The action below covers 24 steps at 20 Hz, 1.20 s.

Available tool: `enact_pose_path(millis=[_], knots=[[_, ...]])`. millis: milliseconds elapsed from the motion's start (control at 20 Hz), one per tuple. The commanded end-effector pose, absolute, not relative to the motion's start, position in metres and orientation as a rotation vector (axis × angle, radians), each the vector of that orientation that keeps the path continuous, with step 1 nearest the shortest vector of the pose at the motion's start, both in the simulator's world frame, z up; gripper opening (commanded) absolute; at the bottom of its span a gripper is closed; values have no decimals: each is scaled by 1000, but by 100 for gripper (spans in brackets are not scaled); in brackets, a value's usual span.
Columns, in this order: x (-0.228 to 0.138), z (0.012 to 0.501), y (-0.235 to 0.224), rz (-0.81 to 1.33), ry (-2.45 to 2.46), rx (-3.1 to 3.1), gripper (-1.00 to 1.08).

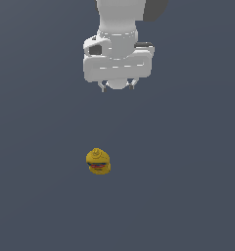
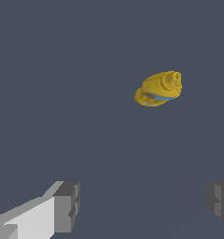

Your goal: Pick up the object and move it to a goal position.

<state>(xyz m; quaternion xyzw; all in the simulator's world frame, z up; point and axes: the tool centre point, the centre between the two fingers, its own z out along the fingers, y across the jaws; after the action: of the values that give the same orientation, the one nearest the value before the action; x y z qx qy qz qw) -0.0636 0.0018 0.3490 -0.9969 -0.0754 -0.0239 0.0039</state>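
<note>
Wrist view shows our claw (image 2: 144, 205) spread wide, well apart from the yellow bottle (image 2: 158, 88); reaching, grasping, carrying all remain.

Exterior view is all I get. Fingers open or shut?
Observer: Open. The wrist view shows the gripper with a wide gap between its fingers.
Operator: Anything held?
Observer: No. The gap is bare; the yellow bottle sits apart from the fingers on the grey floor.
Operator: Label visible?
Observer: Yes, a red and blue band shows on the bottle's side in the wrist view.
</note>
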Motion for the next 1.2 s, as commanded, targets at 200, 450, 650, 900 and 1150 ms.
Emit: enact_pose_path(millis=[200,450,650,900,1150], knots=[[-47,342,-4,-68,-429,-3110,100],[-31,334,-10,-61,-613,-3084,100],[-19,327,-16,-55,-760,-3054,100],[-4,317,-22,-47,-940,-3007,100],[10,307,-29,-38,-1117,-2947,100]])
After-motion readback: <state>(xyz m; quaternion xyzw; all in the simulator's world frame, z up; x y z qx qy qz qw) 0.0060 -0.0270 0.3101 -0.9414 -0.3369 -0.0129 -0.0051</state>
